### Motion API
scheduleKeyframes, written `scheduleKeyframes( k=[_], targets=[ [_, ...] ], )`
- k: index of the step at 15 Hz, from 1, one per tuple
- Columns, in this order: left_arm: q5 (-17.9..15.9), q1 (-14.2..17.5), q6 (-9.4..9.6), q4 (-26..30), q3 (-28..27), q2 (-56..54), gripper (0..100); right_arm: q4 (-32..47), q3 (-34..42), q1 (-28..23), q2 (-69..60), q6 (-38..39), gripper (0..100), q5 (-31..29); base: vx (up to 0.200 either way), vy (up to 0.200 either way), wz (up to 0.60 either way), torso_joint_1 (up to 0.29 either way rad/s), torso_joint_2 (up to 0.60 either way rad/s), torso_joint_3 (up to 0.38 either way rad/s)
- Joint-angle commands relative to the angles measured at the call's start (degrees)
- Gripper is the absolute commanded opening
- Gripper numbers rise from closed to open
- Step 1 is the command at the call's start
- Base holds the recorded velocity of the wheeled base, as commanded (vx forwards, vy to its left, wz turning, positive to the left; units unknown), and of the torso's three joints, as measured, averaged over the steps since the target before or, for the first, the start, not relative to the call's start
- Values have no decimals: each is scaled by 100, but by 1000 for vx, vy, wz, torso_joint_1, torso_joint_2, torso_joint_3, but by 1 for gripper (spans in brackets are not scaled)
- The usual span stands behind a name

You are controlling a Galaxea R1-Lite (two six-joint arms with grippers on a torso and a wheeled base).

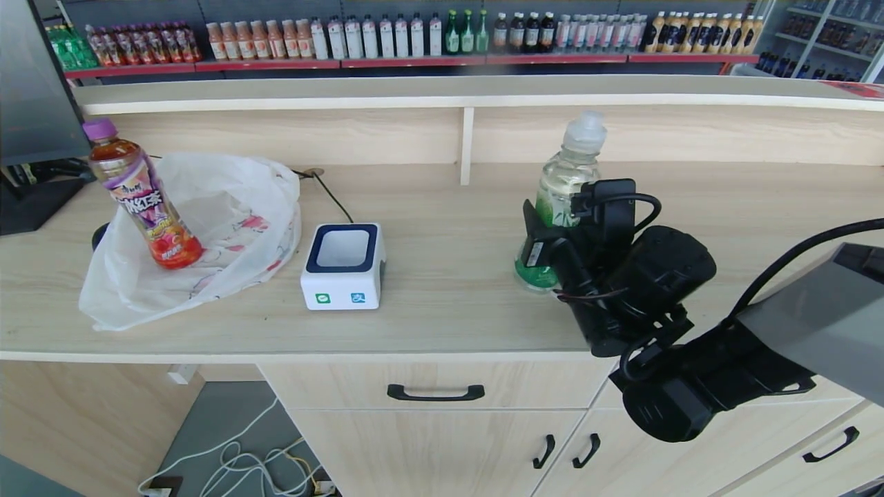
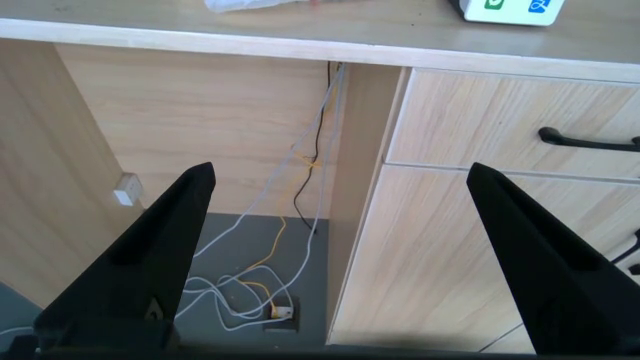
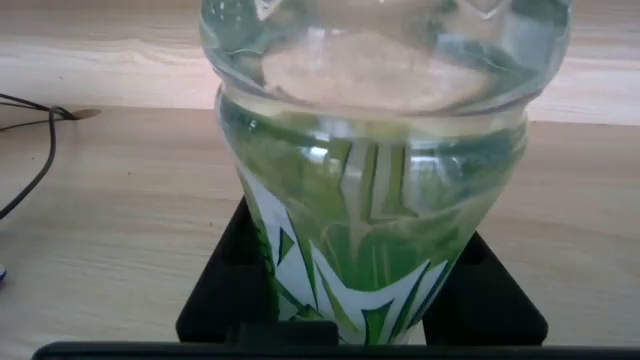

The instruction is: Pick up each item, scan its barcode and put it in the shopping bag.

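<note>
Far left, a dark monitor (image 1: pixel 31 83) overhangs the bench (image 1: pixel 449 310) corner, so it's tight there.

The tea bottle (image 1: pixel 141 200), purple cap, stands upright at the left end of the shopping bag (image 1: pixel 235 207). I can't tell if it sits inside the bag mouth or just on the plastic. The bag is slumped flat, its near edge close to the bench's front lip.

My left pincer (image 2: pixel 340 270) hangs above bench level, facing the cabinet front. It is released, fingers (image 2: pixel 150 270) wide apart, nothing between them. There are loose cables on the floor (image 2: pixel 260 290) under it.

The scanner (image 1: pixel 342 266) is just right of the bag, apart from it, window up. Its cable (image 1: pixel 331 193) runs back toward the rear wall. There's open bench in front of the scanner to the lip, and a wide bare stretch between scanner and right arm.

The green bottle (image 1: pixel 563 186) is upright, right of centre. My right pincer (image 1: pixel 552 238) is closing on its lower label, a finger on each side in the wrist view (image 3: pixel 360 300). The base looks at bench level. I can't tell if it's lifted.

Behind it, a raised wooden back ledge (image 1: pixel 621 131) with a thin divider (image 1: pixel 467 145) bounds the rear. The bench to the right of the arm is mostly hidden by the arm itself.
</note>
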Motion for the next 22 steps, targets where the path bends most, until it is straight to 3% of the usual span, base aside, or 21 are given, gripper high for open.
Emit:
scheduleKeyframes(
  k=[1,22],
  targets=[
    [-1,2,-1,-1,0,-2,100,-15,-37,-2,-3,-1,0,-7,0,0,0,0,0,0],
    [-1,2,-1,-1,0,-2,100,-6,87,191,-1066,25,0,256,0,0,0,0,0,0]
  ],
)
